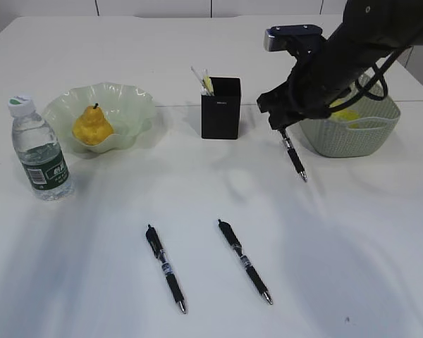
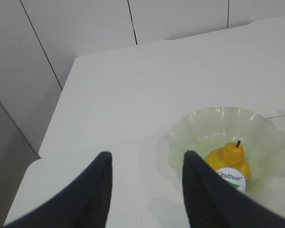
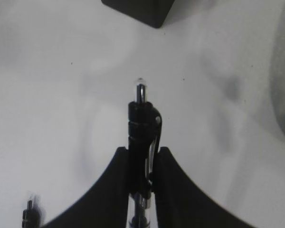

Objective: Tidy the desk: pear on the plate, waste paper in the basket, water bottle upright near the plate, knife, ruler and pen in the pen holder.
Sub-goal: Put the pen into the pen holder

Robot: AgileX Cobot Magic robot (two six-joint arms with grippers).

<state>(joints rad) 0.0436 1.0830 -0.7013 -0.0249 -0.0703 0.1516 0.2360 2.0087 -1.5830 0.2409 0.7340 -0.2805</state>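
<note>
One pen (image 1: pixel 294 156) is hanging tip-down, pinched in the right gripper (image 1: pixel 282 127), right of the holder (image 1: pixel 221 108); tilted, it risks catching the rim. Left gripper (image 2: pixel 147 190) is idling spread, empty.

Two loose pens (image 1: pixel 166 268) (lying near the front) interrupt the open desk (image 1: pixel 338 239) before the pen holder (image 1: pixel 221 108).
</note>
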